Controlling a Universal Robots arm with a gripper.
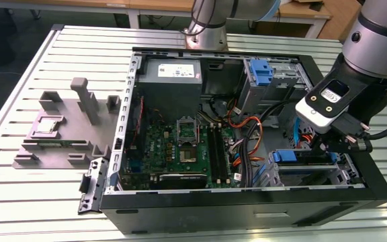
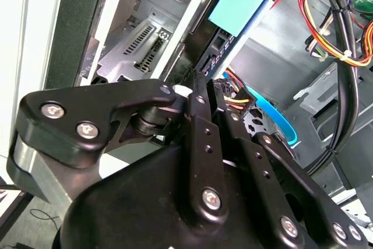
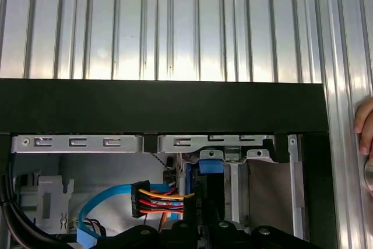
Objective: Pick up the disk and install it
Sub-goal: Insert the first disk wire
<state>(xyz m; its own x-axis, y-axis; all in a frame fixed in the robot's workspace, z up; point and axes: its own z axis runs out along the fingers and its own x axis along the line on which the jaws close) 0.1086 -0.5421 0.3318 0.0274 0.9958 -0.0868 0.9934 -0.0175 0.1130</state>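
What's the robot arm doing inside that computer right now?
Gripper low over the case's drive bay. Blue-framed disk in the bay beneath. Orange and black cables alongside.

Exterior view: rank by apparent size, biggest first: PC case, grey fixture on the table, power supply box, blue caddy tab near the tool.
1. PC case, largest by far.
2. Grey fixture on the slatted table.
3. Power supply box, smaller than the fixture.
4. Blue caddy tab, smallest; part of it sits behind the arm.
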